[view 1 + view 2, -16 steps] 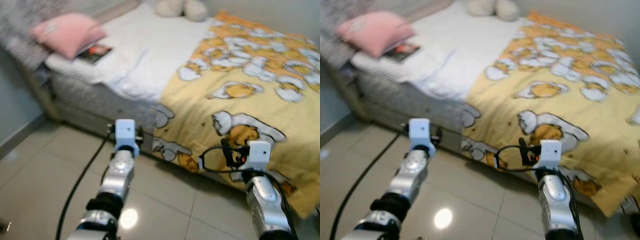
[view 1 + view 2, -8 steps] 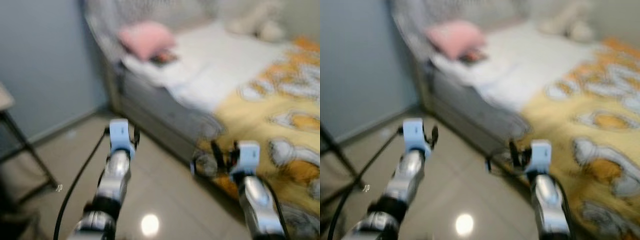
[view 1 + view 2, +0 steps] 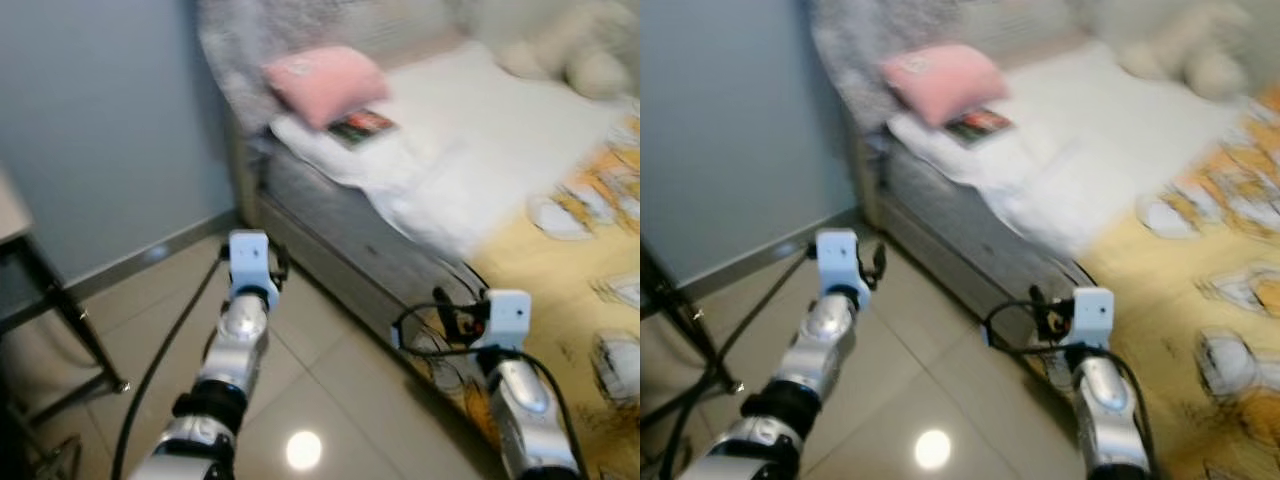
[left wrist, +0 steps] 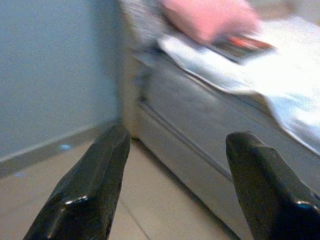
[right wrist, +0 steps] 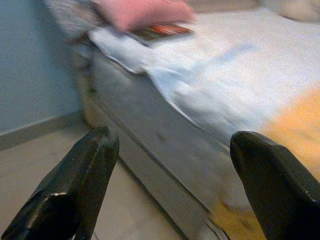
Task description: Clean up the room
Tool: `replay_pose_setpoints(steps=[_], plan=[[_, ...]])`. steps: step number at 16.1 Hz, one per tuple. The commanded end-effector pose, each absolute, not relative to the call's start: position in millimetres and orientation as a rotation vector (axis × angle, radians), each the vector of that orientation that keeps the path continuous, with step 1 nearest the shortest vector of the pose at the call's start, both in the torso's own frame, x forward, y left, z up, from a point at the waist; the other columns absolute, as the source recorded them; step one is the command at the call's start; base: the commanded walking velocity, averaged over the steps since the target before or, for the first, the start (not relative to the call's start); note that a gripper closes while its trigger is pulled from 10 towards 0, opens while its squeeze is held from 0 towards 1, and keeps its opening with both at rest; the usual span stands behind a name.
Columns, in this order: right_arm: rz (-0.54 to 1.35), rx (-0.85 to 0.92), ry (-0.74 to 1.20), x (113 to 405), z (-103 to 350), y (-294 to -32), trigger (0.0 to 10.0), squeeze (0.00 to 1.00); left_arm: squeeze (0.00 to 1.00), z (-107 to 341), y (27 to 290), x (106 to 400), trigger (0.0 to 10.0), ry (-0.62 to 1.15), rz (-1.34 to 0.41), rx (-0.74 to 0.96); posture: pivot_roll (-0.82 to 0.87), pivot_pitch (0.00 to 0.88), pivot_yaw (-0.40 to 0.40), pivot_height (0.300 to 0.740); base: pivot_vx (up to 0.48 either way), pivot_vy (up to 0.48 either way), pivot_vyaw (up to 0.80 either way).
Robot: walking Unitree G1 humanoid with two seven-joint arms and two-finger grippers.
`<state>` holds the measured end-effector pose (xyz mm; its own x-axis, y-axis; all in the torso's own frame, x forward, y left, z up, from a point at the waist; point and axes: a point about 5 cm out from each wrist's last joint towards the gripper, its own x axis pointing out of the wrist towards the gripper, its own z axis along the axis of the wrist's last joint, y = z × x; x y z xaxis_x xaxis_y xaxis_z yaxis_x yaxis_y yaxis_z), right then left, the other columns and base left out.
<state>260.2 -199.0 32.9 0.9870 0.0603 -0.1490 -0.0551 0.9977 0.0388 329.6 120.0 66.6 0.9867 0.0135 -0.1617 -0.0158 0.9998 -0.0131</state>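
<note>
camera has swung left toward pillow and book; left gripper and right gripper both spread, empty; probably turning left past them.

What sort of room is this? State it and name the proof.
Most likely a bedroom: a grey upholstered bed with a white sheet, a soft pink pillow at its head, and a yellow patterned blanket across it.

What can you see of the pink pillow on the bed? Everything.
The pink pillow is soft, plump and roughly square, plain fabric with a small pale mark near one corner. It lies near the head of the bed on the white sheet, leaning back against a grey fuzzy blanket. Its front edge overlaps a dark-covered book. Neither gripper touches it.
</note>
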Motion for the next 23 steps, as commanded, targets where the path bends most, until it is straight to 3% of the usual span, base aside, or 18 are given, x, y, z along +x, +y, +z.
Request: replay_pose_setpoints(steps=[1,14,17,21,23], plan=[[0.075,0.050,0.130,265,38,-192,10.0,0.00,0.00,64,130,329,10.0,0.176,0.038,0.002,0.01,0.000,-0.040,0.740,0.480,0.000,0.56],[0.057,0.071,0.154,260,26,-192,10.0,0.00,0.00,68,137,333,10.0,0.169,0.042,0.066,0.05,0.000,-0.029,0.740,0.480,0.000,0.54],[0.035,0.065,0.141,259,28,-195,10.0,0.00,0.00,64,144,326,10.0,0.172,0.049,0.055,0.05,0.000,-0.020,0.740,0.000,0.000,0.00],[0.029,0.060,0.163,251,22,-197,10.0,0.00,0.00,55,149,306,10.0,0.215,0.079,0.071,0.05,0.000,-0.015,0.740,0.000,-0.476,0.62],[0.072,0.008,0.199,229,19,-206,10.0,0.00,0.00,53,149,282,10.0,0.257,-0.033,0.124,0.06,0.000,-0.020,0.740,0.000,-0.472,0.58]])
